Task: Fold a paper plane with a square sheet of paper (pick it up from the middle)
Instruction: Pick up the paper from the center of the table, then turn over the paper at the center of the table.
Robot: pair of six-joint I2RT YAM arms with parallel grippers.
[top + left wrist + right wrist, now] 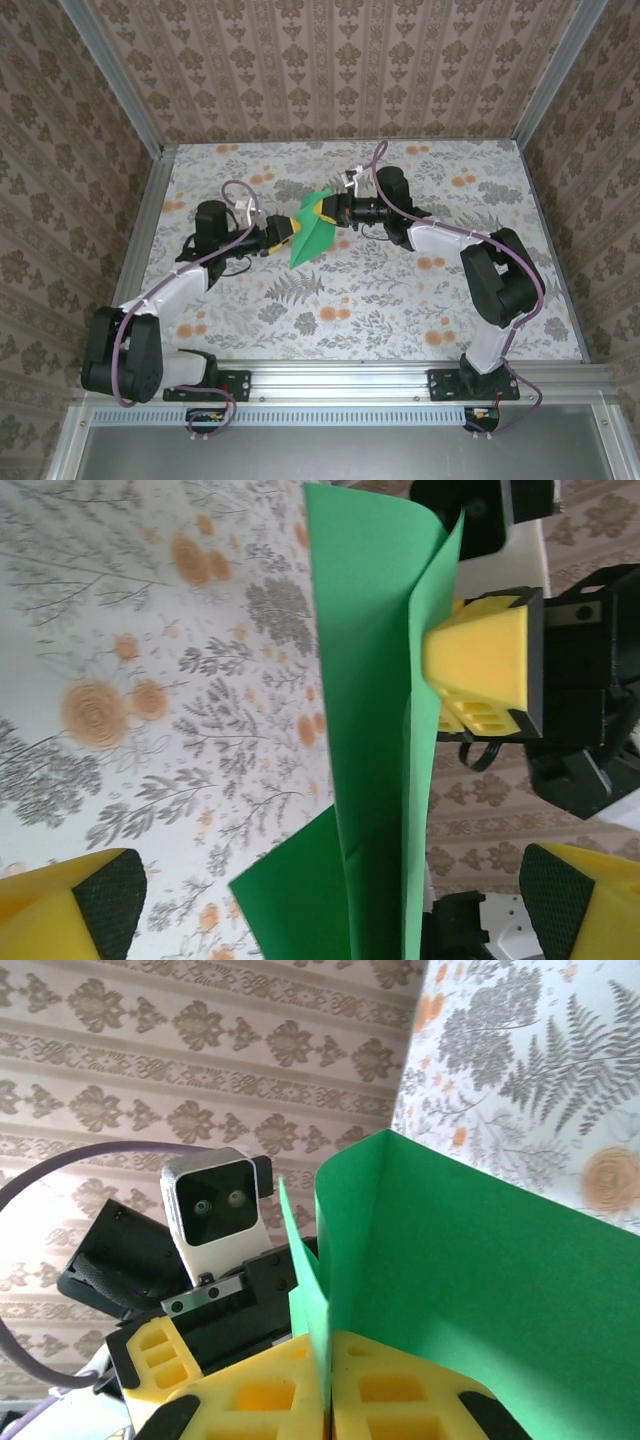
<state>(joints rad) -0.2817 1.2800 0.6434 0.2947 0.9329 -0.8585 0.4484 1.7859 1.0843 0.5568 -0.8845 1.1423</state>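
Your right gripper is clamped on a fold of the green paper plane, with its yellow fingers pressed together over the crease. Your left gripper stands wide apart, one pad on either side of the paper. The plane is held up over the floral table, between the two arms.
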